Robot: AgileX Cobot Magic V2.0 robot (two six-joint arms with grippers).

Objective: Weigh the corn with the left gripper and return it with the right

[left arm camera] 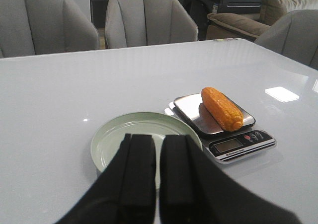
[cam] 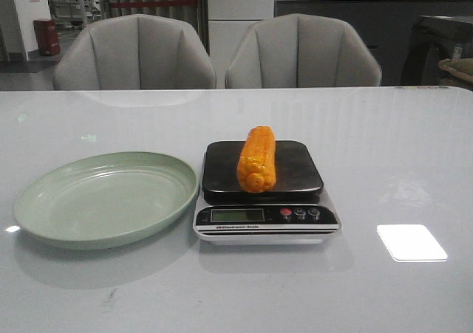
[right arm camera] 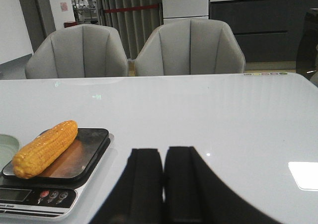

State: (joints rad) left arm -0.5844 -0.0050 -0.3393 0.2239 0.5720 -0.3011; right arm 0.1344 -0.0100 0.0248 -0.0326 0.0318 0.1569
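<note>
The orange-yellow corn (cam: 256,158) lies lengthwise on the black platform of a small digital kitchen scale (cam: 299,172) in the middle of the table. It also shows in the left wrist view (left arm camera: 222,108) and in the right wrist view (right arm camera: 45,148). My left gripper (left arm camera: 158,137) is shut and empty, held back over the near rim of the pale green plate (left arm camera: 112,134), apart from the corn. My right gripper (right arm camera: 164,149) is shut and empty, over bare table to the right of the scale (right arm camera: 84,157). Neither gripper shows in the front view.
The empty pale green plate (cam: 44,193) sits just left of the scale, their edges nearly touching. Two grey chairs (cam: 133,52) stand behind the table's far edge. A bright window reflection (cam: 411,242) lies on the glossy table at the front right.
</note>
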